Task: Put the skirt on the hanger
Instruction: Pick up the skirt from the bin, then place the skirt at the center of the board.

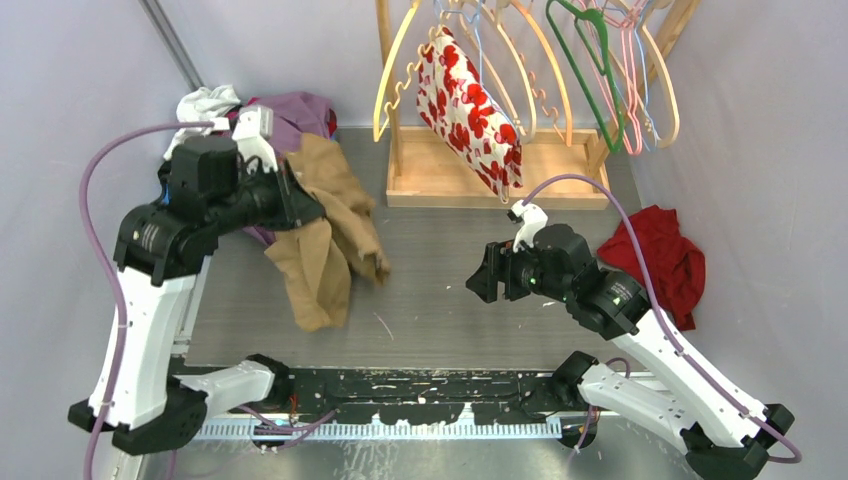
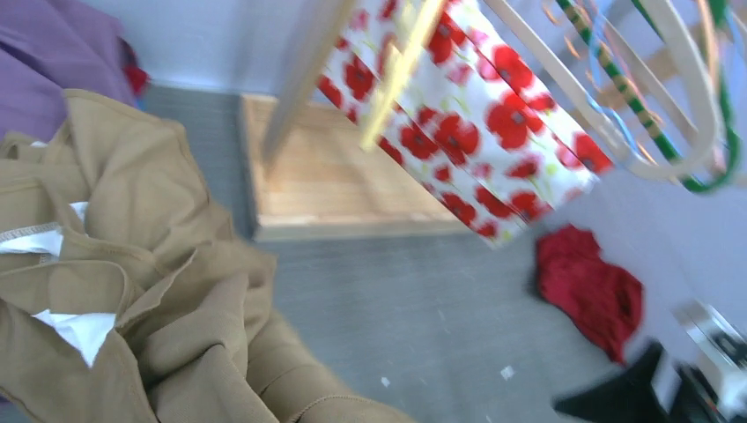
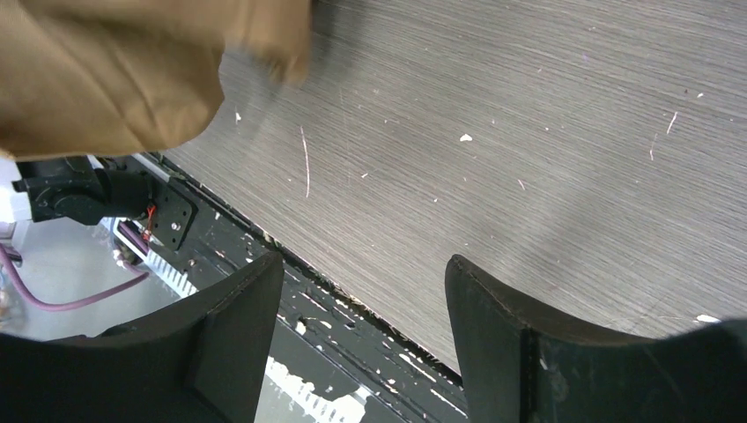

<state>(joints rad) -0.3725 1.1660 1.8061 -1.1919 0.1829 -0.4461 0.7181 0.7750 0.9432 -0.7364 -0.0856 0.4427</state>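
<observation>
The left gripper (image 1: 300,205) pinches the tan skirt (image 1: 325,250), holding it up. The right gripper (image 1: 483,272) is spread wide apart.

The skirt (image 1: 325,240) was tan with white patches inside; the hung cloth (image 1: 470,105) was white with red poppies; a red garment (image 1: 660,258) lay by the right edge of the table (image 1: 440,300), a purple garment (image 1: 300,110) and a white garment (image 1: 205,102) at its far-left corner; the table was streaked grey.

Lighting even and bright from above; shadows soft. My left wrist view is motion-blurred beyond the tan skirt. My right wrist view: desk (image 3: 528,132) grain sharp, tan skirt (image 3: 106,70) smeared.
</observation>
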